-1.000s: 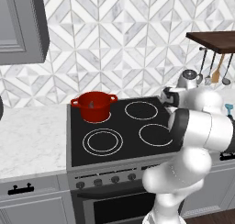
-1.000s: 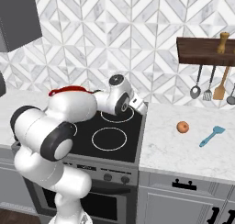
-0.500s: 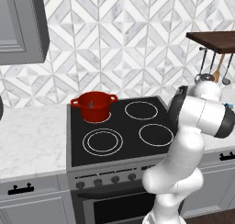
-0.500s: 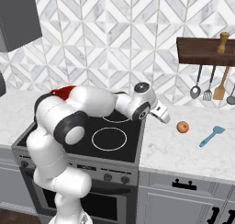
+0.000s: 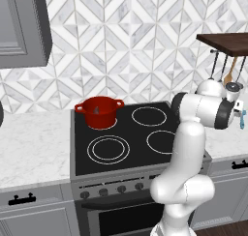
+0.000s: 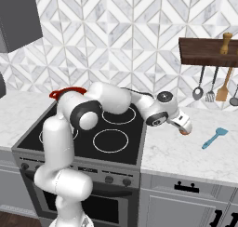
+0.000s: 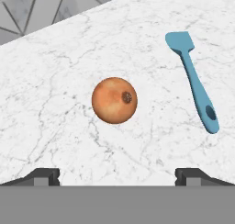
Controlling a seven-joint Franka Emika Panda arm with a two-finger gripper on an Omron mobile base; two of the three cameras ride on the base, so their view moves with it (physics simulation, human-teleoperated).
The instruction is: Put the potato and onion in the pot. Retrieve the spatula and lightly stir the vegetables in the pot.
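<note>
Hand (image 7: pixel 117 175) above the marble bench (image 7: pixel 55 81), jaws spread to their widest and holding nothing. In the hand view the two dark fingertips (image 7: pixel 41 176) stand far apart at the bottom edge, one at each side, with bare marble between them.

The onion (image 7: pixel 114 100), a round orange-brown ball with a small dark spot on its skin, lies on the bench directly ahead of the hand, centred between the lines of the two fingertips and apart from both. The spatula (image 7: pixel 193 79), light teal-blue, lies flat on the bench to the right of the onion in the hand view; its wide head points away from the hand and its handle, with a hole near the end, runs back toward the right fingertip. Onion and spatula are near each other but do not touch.

In the right base view the hand (image 6: pixel 183 124) hangs low over the bench just right of the stove (image 6: pixel 111 142), the onion (image 6: pixel 184 131) showing partly beneath it and the spatula (image 6: pixel 214 137) beyond it, farther from the stove. The pot (image 5: pixel 99 111), squat and red, stands on the rear left burner in the left base view, well apart from the hand, across the stove. Utensils (image 6: pixel 214 84) hang from a dark shelf (image 6: pixel 209 51) on the wall behind the hand.
</note>
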